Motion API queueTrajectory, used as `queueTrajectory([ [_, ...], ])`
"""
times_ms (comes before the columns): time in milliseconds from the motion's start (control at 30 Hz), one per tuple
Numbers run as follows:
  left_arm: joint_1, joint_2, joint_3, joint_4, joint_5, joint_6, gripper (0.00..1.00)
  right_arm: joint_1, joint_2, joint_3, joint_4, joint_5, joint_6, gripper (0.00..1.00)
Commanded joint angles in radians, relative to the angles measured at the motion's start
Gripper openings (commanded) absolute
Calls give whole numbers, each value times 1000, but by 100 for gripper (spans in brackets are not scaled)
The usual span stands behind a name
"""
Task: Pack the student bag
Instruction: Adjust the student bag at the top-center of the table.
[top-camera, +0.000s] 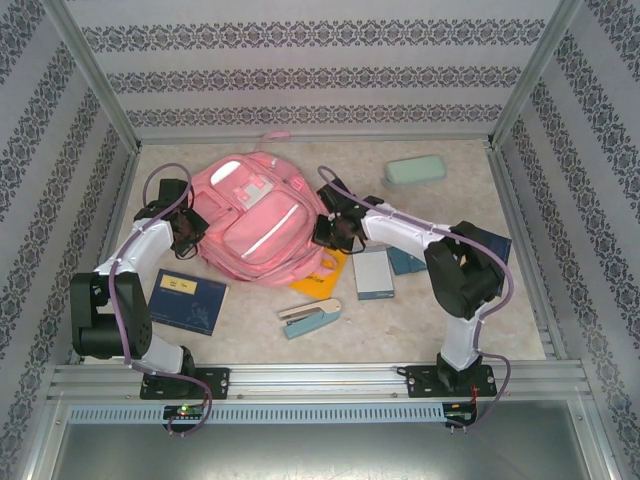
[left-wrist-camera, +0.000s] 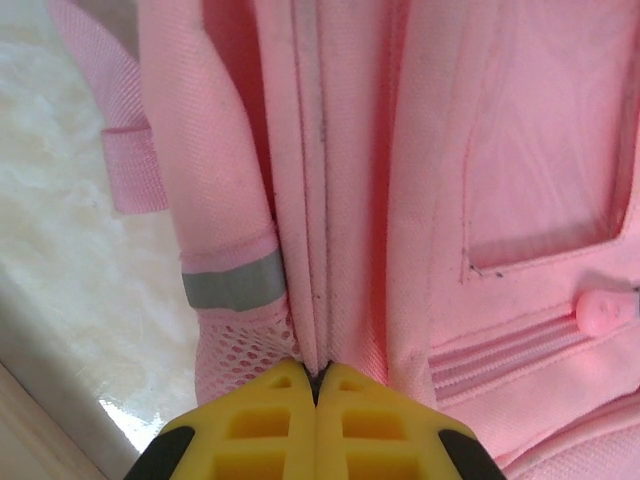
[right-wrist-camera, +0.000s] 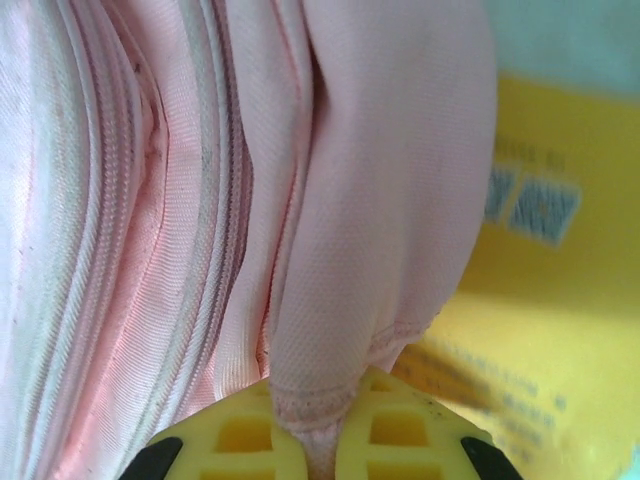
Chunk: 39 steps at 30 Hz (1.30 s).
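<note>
Student bag (top-camera: 250, 215) — pink, lying flat. Left gripper (left-wrist-camera: 315, 378) closed on its side seam; right gripper (right-wrist-camera: 318, 425) clamping a fabric fold.

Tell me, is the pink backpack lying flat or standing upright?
Lying flat: the student bag rests on the table, front pockets facing up toward the top camera.

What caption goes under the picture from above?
The left tool and right tool pinch the pink student bag; a stapler and mint case lie nearby.

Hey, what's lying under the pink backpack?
A yellow booklet pokes out from beneath the backpack at its near right corner. Anything else underneath is covered by the bag.
</note>
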<state>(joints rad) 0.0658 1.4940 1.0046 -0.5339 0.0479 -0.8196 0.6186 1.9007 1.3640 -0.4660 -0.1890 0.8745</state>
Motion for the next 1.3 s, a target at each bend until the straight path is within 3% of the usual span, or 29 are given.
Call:
queueTrajectory([
  [0,-11,20,74,2,-3,37,0,-40,62,145,56,-42,-61,0],
  [200,-1,103,175,-17,-58,81,0,-81,201,341,20,-89,-96,2],
  [233,-1,119,188,-16,-52,84,0,-85,213,358,16,-87,-98,8],
  [267,-1,134,198,-13,-40,85,0,-91,222,368,16,-84,-98,23],
  [300,-1,142,201,-6,-25,84,3,-97,225,371,17,-82,-100,29],
  [333,-1,143,198,4,-14,83,8,-102,224,372,17,-81,-103,30],
  [400,-3,129,180,24,13,84,28,-112,213,361,13,-68,-112,37],
  [467,-4,108,163,24,26,91,44,-120,194,345,16,-63,-123,37],
  [533,-9,81,151,7,39,103,54,-126,172,332,4,-68,-125,42],
  [633,-24,25,113,-8,67,129,56,-120,111,274,3,-51,-136,50],
  [833,-104,-97,32,-55,120,174,60,-93,-60,41,23,0,-132,51],
  [967,-218,-164,-21,-52,148,221,61,-72,-171,-131,52,42,-95,51],
  [1267,-487,-21,-51,101,276,303,58,-28,-193,-322,126,45,-11,43],
])
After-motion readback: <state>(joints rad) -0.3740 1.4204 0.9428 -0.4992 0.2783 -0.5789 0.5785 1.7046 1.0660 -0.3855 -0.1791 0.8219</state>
